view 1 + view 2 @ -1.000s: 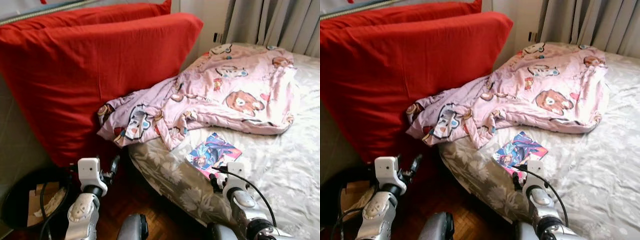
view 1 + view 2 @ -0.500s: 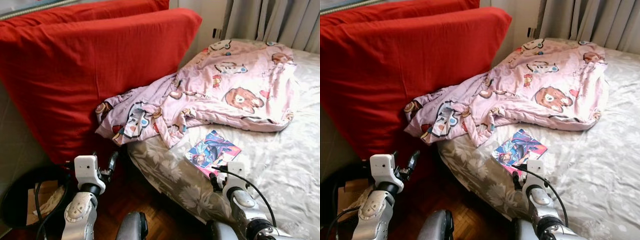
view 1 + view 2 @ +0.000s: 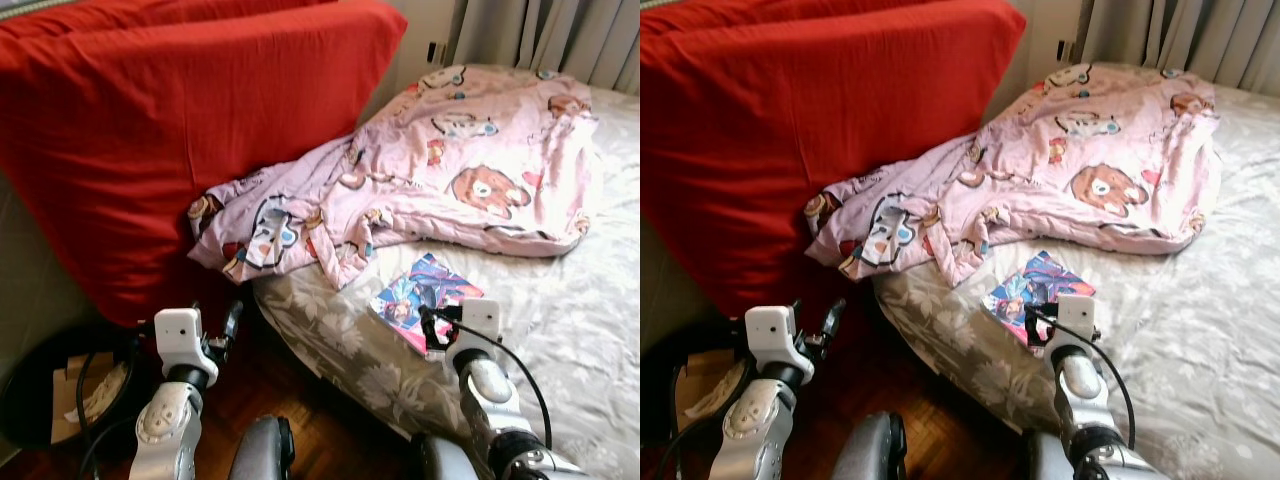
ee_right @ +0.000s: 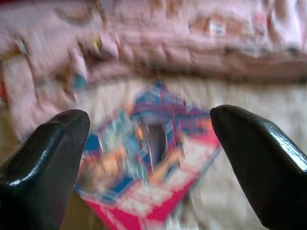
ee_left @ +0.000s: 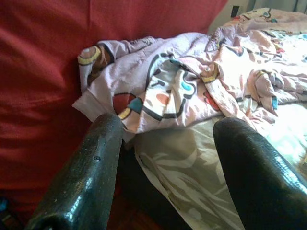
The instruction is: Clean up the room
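Fingers on your right gripper are spread wide, with the comic book between them at 12 o'clock. Your left fingers are released too, facing the pink blanket. From the head, that book lies on the bed.

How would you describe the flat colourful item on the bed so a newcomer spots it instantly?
On the grey floral bedsheet, just below the crumpled pink cartoon blanket, lies a thin comic book near the mattress edge. Its glossy blue, purple and pink cover is the only flat, stiff thing among soft bedding.
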### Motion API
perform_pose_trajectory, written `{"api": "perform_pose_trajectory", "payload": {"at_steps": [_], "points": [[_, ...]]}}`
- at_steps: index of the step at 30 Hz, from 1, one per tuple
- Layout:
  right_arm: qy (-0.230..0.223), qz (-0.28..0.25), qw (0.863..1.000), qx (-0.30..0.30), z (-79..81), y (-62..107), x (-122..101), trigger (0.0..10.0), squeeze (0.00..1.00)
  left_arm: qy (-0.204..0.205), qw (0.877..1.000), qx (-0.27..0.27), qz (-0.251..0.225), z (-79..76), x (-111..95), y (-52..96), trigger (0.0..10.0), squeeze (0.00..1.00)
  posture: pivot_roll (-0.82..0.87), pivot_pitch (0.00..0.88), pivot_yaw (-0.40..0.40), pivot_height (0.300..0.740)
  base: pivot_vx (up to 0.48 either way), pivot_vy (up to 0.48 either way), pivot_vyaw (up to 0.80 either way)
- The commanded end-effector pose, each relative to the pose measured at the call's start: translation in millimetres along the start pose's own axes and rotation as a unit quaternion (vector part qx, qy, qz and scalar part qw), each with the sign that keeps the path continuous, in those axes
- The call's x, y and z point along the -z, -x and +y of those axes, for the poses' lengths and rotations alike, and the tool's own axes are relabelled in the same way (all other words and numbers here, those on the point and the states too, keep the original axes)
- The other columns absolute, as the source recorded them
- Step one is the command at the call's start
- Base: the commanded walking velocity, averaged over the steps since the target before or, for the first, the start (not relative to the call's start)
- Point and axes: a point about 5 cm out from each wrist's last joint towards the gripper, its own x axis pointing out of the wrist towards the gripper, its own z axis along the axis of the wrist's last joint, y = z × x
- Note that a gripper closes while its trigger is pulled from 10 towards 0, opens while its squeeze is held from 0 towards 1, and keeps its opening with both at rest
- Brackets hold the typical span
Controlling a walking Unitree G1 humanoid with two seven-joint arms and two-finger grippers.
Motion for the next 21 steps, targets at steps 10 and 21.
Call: {"api": "perform_pose_trajectory", "payload": {"at_steps": [10, 21], "points": [[0.021, -0.102, 0.994, -0.02, -6.1, 32.2, -8, 10.0, 0.0, 0.005, 1.0, -0.017, 0.005, 3.3, 1, 13.0, 10.0, 0.0, 0.13, 0.093, 0.034, 0.589, 0.0, 0.0, 0.0], [0.018, -0.077, 0.997, -0.02, -6.4, 30.3, -9, 10.0, 0.0, 0.005, 1.0, -0.016, 0.01, 1.8, -1, 26.4, 10.0, 0.0, 0.14, 0.148, 0.047, 0.589, 0.0, 0.0, 0.0]]}}
